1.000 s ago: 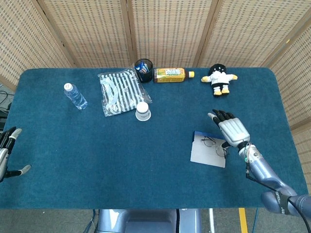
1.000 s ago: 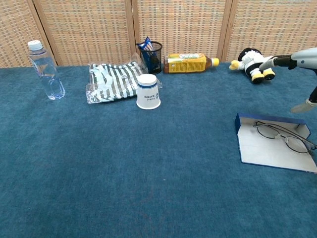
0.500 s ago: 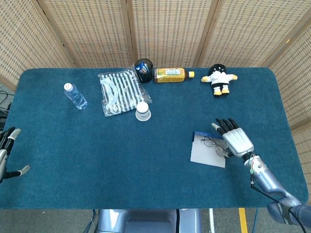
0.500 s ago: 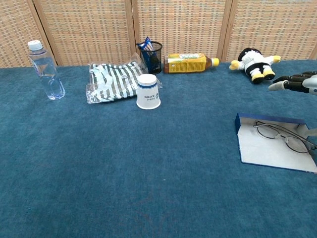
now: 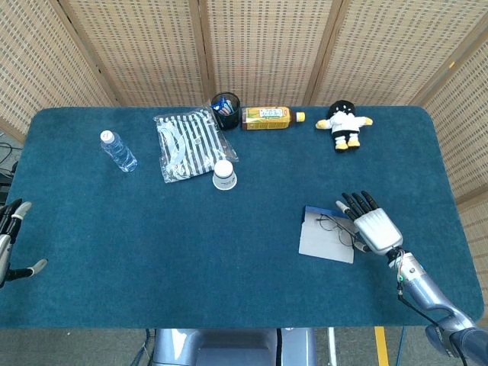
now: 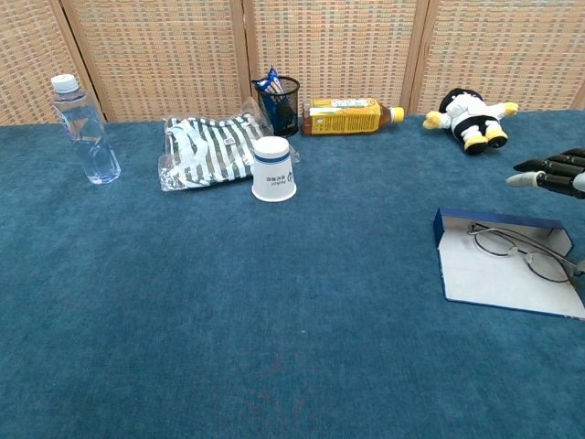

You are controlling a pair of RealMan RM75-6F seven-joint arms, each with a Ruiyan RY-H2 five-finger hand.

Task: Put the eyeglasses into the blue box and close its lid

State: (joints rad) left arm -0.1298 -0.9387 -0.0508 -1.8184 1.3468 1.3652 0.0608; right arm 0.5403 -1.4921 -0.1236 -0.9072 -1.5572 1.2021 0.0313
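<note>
A desk (image 5: 229,252) covered in dark blue carpet-like cloth stood before woven screens. Near its right front, the blue box (image 5: 326,239) lay open and flat, its pale inside facing up, and the eyeglasses (image 5: 336,226) rested inside it toward the right end. The right hand (image 5: 374,225) hovered just beside the box's right edge, its dark fingers (image 6: 546,171) spread and stretched forward, holding nothing. The left hand (image 5: 11,242) sat at the far left edge of the desk, well apart from the box, fingers apart and empty. Along the back lay a water bottle (image 5: 118,151), a striped bag (image 5: 187,143), an upturned paper cup (image 5: 224,174), a black mesh pen holder (image 5: 226,110), a tea bottle on its side (image 5: 268,117) and a plush doll (image 5: 345,124).
</note>
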